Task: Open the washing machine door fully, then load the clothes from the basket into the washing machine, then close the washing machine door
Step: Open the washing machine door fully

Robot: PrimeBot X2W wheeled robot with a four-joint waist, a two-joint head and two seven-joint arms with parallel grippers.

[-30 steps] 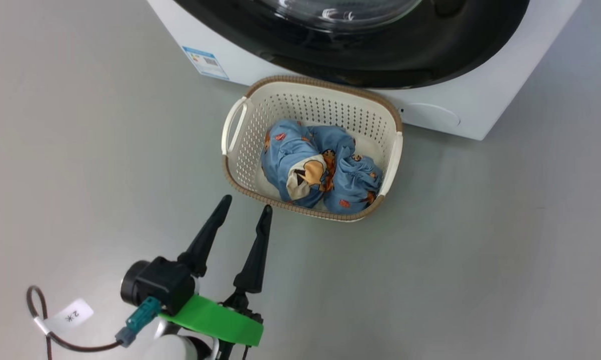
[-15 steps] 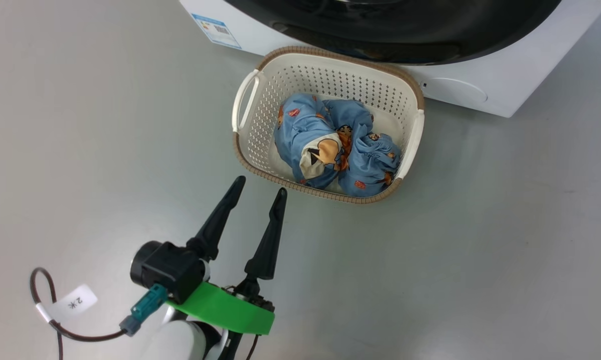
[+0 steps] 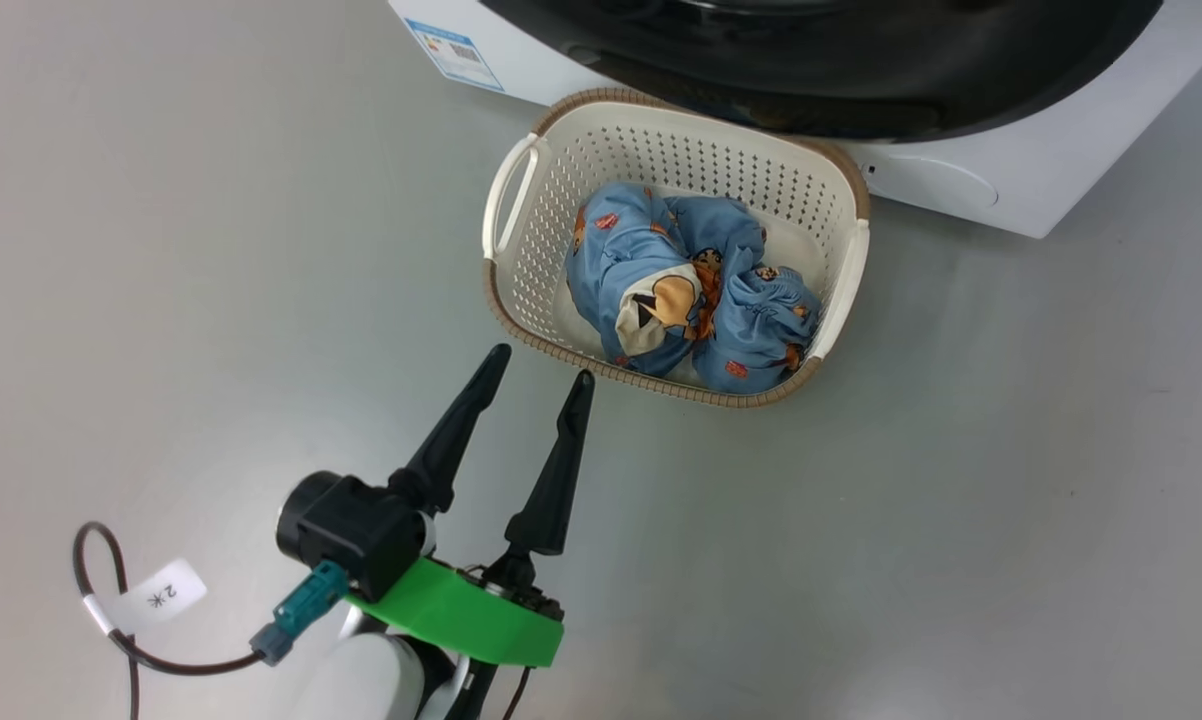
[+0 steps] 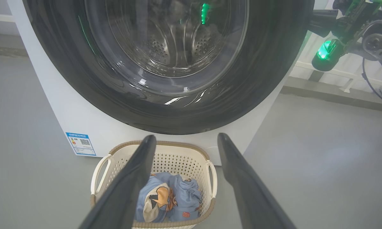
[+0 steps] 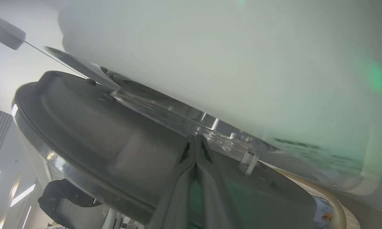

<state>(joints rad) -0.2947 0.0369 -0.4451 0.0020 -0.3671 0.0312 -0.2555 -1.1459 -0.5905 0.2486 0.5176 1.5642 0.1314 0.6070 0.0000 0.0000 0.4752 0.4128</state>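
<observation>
— One bundle, the clothes [image 3: 691,300], crumpled inside the basket [image 3: 551,260] and heaped toward its right half; blue cloth, orange bears, a cream patch on top.

— And the basket itself?

— Down on the grey floor [image 3: 161,250], far rim under the overhang of the washing machine door [image 3: 861,80] and right up against the white front of the washing machine [image 3: 1021,195]. Blue label sticker [image 3: 456,52] at the machine's lower left corner.

— Anything more from the left wrist?

— Door seen square on: glossy black ring, clear bowl, steel drum [image 4: 175,41] behind the glass. Hard to judge from there whether latched or ajar.

— From the right wrist, then?

— A look along the door's edge: a gap between its dark grey face and the white front, with the glass bowl bulging across it. Right gripper [image 5: 195,141] there, fingers pressed flat together with nothing between them, tips at the seam of grey face and glass. Touching or just short, cannot tell.

— Left arm?

— Left gripper [image 3: 542,364] spread wide and holding nothing, above the floor near the basket's near left corner, apart from it, pointing toward basket and door.
</observation>
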